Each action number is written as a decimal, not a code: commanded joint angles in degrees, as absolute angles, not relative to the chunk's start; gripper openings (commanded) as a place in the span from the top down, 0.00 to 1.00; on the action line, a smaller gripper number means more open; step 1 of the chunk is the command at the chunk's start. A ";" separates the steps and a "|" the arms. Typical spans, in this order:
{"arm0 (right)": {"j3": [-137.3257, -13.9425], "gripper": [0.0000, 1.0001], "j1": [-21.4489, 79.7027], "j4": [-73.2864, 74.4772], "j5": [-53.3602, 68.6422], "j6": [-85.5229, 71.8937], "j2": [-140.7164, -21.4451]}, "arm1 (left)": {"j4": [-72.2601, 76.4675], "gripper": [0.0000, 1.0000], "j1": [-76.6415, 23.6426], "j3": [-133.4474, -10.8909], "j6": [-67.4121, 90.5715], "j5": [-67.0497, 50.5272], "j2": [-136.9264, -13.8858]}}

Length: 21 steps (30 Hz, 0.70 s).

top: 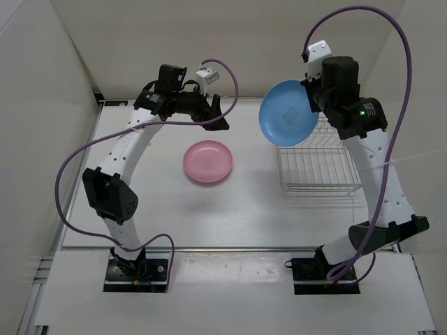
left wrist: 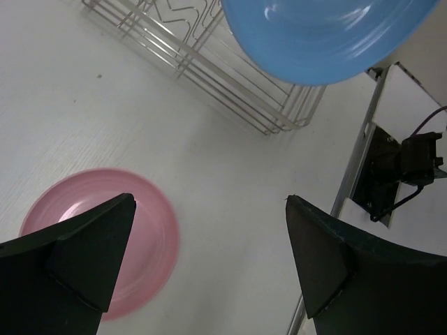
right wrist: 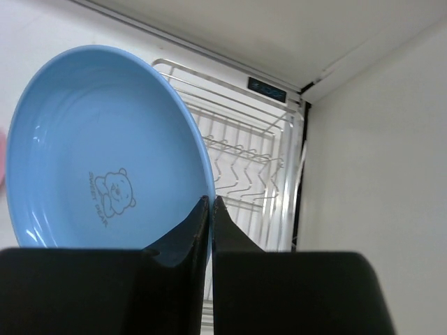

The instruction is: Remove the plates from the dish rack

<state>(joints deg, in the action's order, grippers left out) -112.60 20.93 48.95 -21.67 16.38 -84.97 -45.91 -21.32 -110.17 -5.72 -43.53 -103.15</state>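
The right gripper (right wrist: pixel 211 201) pinches the rim of the light blue plate (top: pixel 288 113). The plate is held tilted above the far left corner of the dish rack (top: pixel 318 167), its hollow printed face turned leftward, away from the rack. The pink plate (top: pixel 208 162) lies flat, hollow up, left of the rack and apart from it, and the left gripper (top: pixel 213 112) hovers left of the rack's far end, fingers spread wide, holding nothing.
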 commanded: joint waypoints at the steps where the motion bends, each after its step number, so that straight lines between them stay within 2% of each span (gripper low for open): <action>1: -113.02 0.99 21.27 49.21 -16.27 14.06 -81.92 | -40.70 0.00 -21.71 -113.64 -1.59 -50.09 -105.55; 7: -112.41 0.99 21.27 50.36 -12.40 13.54 -80.68 | -39.64 0.00 -22.76 -123.02 4.20 -56.68 -112.31; 14: -111.80 0.99 21.27 51.42 -9.58 13.54 -79.37 | -39.63 0.00 -26.27 -129.19 5.89 -58.01 -117.33; 19: -111.27 0.99 21.27 51.42 -9.58 13.54 -79.37 | -40.17 0.11 -28.30 -130.69 5.89 -58.01 -119.26; 21: -111.27 0.99 21.27 51.42 -9.58 13.54 -79.37 | -40.17 0.11 -28.83 -131.22 5.89 -58.01 -119.27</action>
<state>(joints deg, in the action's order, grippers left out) -111.09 21.12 53.17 -10.37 14.11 -81.03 -40.07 -28.21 -128.57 5.63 -55.81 -120.07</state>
